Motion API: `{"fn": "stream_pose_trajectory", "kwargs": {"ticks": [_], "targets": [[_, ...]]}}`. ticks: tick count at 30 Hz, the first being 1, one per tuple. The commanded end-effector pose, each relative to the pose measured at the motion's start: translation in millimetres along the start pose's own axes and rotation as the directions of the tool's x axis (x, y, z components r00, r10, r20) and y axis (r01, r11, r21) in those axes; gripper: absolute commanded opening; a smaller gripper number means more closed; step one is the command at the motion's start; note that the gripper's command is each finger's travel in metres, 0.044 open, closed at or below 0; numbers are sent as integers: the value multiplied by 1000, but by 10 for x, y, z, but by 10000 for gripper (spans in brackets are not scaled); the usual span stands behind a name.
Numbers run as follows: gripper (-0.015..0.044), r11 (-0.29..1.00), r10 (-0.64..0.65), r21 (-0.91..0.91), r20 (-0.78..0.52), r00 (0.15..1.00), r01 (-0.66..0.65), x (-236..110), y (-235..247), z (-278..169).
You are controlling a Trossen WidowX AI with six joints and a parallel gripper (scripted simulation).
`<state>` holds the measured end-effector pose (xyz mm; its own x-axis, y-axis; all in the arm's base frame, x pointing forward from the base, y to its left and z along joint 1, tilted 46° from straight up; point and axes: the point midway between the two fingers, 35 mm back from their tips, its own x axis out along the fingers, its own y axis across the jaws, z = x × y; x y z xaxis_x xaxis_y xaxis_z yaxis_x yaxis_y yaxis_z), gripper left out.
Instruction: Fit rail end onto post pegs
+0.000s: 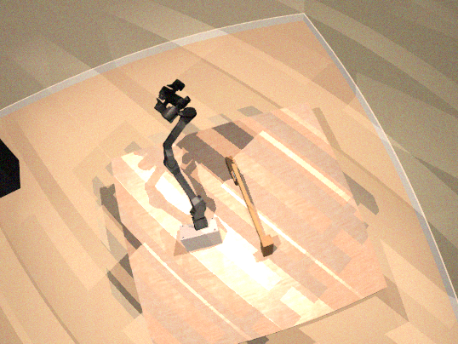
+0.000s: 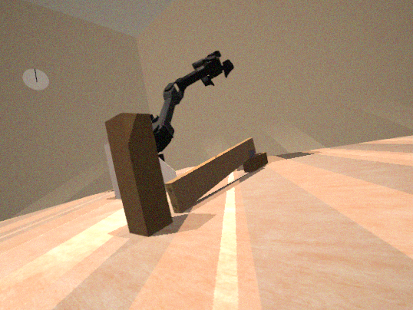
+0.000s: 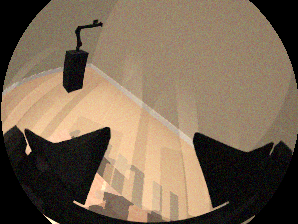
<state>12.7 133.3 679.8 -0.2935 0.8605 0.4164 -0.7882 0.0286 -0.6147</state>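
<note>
The long wooden rail [image 1: 247, 200] [image 2: 211, 169] slopes: its far end sits on the low footboard block [image 1: 231, 170] [image 2: 256, 161], and its near end rests on the table right in front of the wooden post [image 1: 266, 248] [image 2: 138, 173]. The pegs are hidden behind the post in the exterior view and too small to see in the top view. My gripper [image 1: 172, 87] [image 2: 223, 63] [image 3: 153, 135] is open and empty. It is raised high in the air, far from the rail and beyond the footboard end. The wrist view shows floor, wall and a bit of the tabletop's edge between the fingers.
The arm's white base [image 1: 200, 238] [image 2: 166, 171] stands beside the post end of the rail. A black box [image 1: 8, 170] [image 3: 75, 70] sits far off at the left edge. A pale border [image 1: 383, 128] marks the floor's edge.
</note>
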Motion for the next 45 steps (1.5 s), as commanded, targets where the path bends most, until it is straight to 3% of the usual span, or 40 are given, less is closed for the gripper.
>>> {"fn": "stream_pose_trajectory", "kwargs": {"ticks": [1,4,10,21,33,39,45], "targets": [[426,1000,-7,11,4,1000,7,-5,-17,-1],[440,989,-114,94,25,993,111,-109,-327,-116],[440,944,-327,28,-56,943,329,-498,-1065,-669],[440,868,-487,14,-160,858,496,-1076,-1574,-1382],[440,679,-705,-239,-476,526,694,-2618,-2123,-2763],[440,646,-689,-338,-643,333,685,-3462,-1995,-3433],[440,676,-585,-373,-796,156,636,-4264,-1582,-4036]]}}
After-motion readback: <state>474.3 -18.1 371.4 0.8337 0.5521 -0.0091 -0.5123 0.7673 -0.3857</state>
